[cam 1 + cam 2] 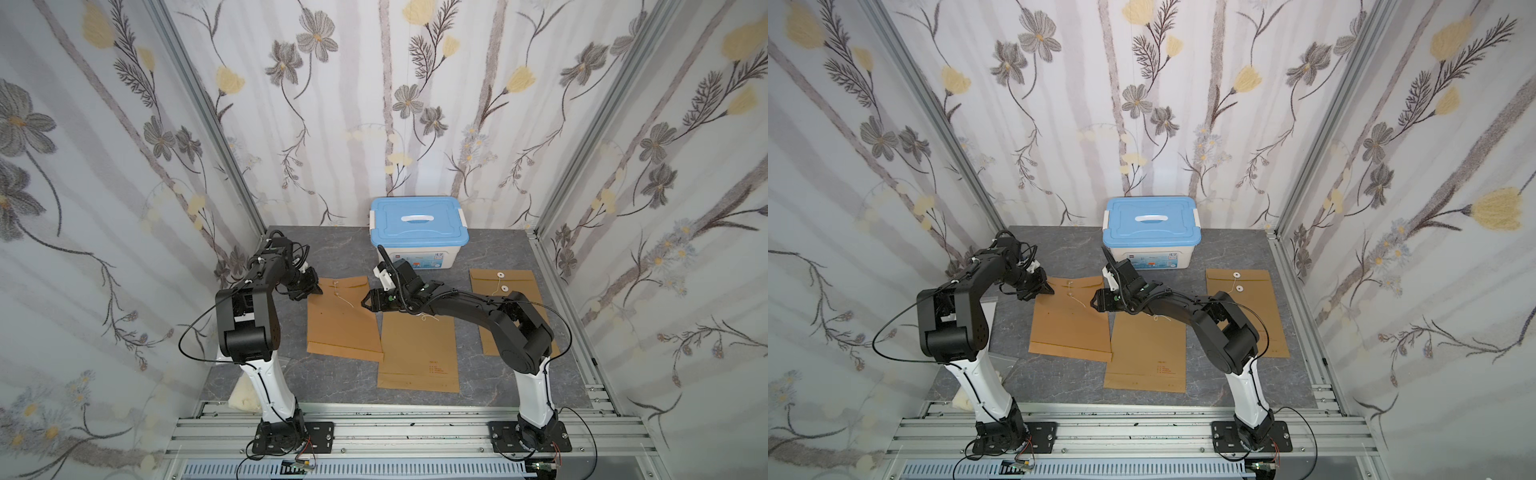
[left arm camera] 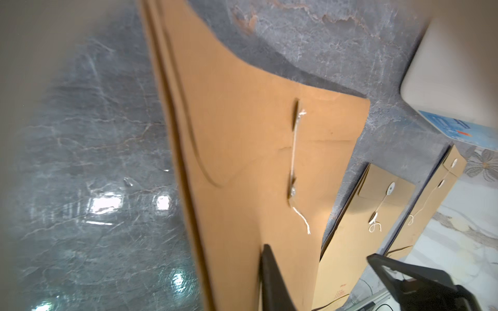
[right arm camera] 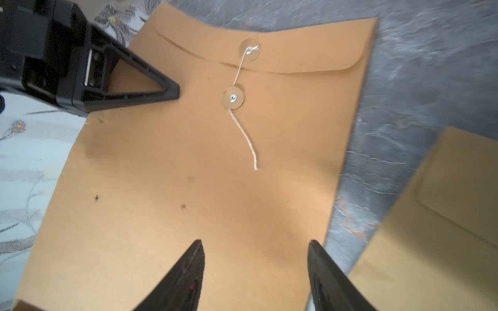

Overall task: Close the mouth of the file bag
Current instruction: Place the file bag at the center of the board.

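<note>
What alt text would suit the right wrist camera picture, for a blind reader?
A brown file bag lies on a grey table, flap folded down, its string running between two round discs, end loose. The right gripper hovers open above it; the left gripper sits at its edge.

The grey marbled tabletop (image 1: 332,249) bears three brown file bags (image 1: 340,324) and a blue-lidded box (image 1: 419,224).
</note>
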Action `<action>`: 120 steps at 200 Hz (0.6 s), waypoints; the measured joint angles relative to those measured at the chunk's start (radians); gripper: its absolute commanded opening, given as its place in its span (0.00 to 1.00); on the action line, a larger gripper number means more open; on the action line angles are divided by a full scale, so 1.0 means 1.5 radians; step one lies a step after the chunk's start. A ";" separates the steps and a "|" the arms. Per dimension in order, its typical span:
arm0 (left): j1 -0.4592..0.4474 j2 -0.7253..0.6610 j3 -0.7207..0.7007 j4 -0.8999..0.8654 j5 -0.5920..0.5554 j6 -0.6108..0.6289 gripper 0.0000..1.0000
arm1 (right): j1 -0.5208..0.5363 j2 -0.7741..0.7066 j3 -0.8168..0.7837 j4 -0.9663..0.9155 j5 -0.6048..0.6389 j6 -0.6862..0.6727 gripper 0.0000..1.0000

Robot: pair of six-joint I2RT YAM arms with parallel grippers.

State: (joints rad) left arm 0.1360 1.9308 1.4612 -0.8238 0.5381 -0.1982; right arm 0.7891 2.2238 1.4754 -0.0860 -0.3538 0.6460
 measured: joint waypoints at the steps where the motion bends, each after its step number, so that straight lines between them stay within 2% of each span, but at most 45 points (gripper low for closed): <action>1: 0.001 0.000 0.000 0.001 0.002 0.000 0.27 | 0.001 0.001 0.001 -0.001 -0.002 0.000 0.62; 50: 0.018 0.006 -0.019 0.028 0.047 0.005 0.46 | -0.005 0.054 0.036 -0.084 0.029 0.018 0.62; 68: 0.021 0.016 -0.018 0.029 0.051 0.005 0.48 | 0.003 0.055 0.042 -0.099 0.029 0.020 0.62; 100: 0.033 0.019 -0.017 0.033 0.058 0.003 0.61 | 0.011 0.065 0.052 -0.097 0.023 0.025 0.62; 120: 0.042 0.028 -0.014 0.034 0.055 -0.008 0.62 | 0.005 0.081 0.049 -0.091 0.005 0.043 0.62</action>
State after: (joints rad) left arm 0.1989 1.9724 1.4399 -0.7734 0.6209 -0.2100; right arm 0.7971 2.3455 1.5494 -0.2226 -0.3462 0.7105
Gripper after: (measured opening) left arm 0.624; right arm 0.618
